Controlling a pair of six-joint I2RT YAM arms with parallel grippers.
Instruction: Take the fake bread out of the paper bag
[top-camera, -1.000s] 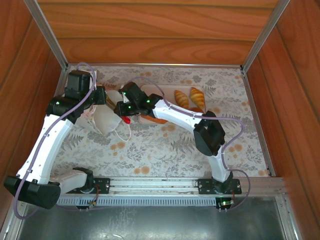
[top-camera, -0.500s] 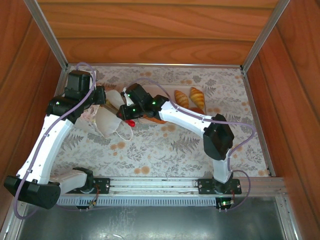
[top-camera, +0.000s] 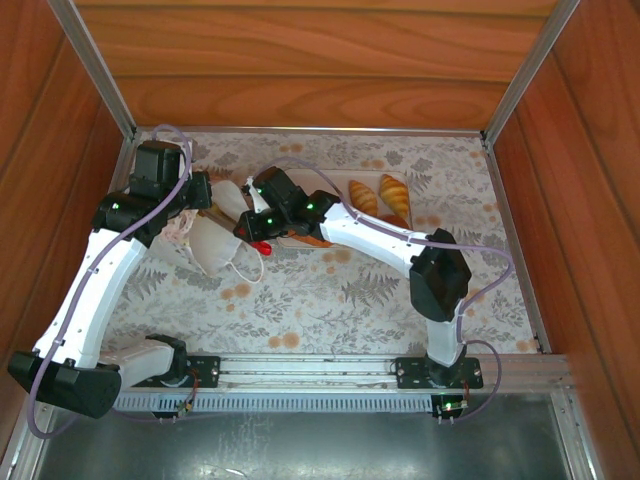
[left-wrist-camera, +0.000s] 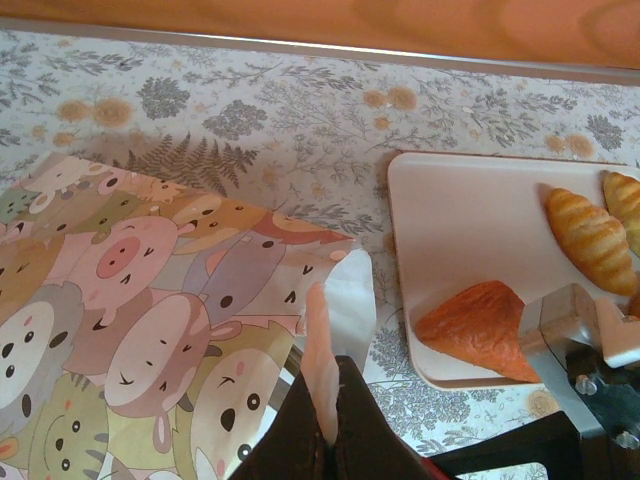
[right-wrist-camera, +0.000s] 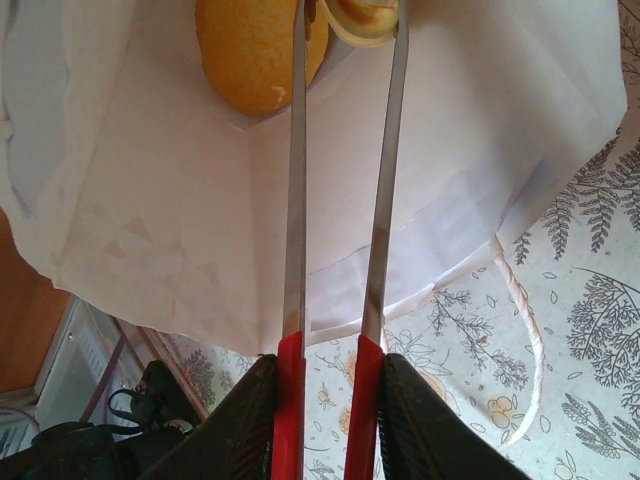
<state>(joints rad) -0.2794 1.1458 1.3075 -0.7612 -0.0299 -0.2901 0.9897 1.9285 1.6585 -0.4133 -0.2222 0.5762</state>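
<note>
The paper bag (top-camera: 212, 245) lies on its side at the left, white inside (right-wrist-camera: 150, 200), with a cartoon-animal print (left-wrist-camera: 150, 300) outside. My left gripper (left-wrist-camera: 332, 425) is shut on the bag's edge by its mouth. My right gripper (right-wrist-camera: 328, 365) is shut on red-handled metal tongs (right-wrist-camera: 295, 200) that reach into the bag. Inside, a pale round roll (right-wrist-camera: 365, 18) sits between the tong blades at the top edge, with an oblong golden loaf (right-wrist-camera: 255, 50) beside it. Whether the blades pinch the roll is hidden.
A beige tray (left-wrist-camera: 460, 230) stands right of the bag, holding an orange-brown pastry (left-wrist-camera: 480, 325) and two striped loaves (top-camera: 363, 196) (top-camera: 394, 190). The bag's cord handle (right-wrist-camera: 525, 330) lies on the floral cloth. Wooden walls close in the table at the back and sides.
My right arm's elbow has swung to the right and its gripper has shifted slightly toward the front at the bag's mouth. The left arm and its hold on the bag are unchanged.
</note>
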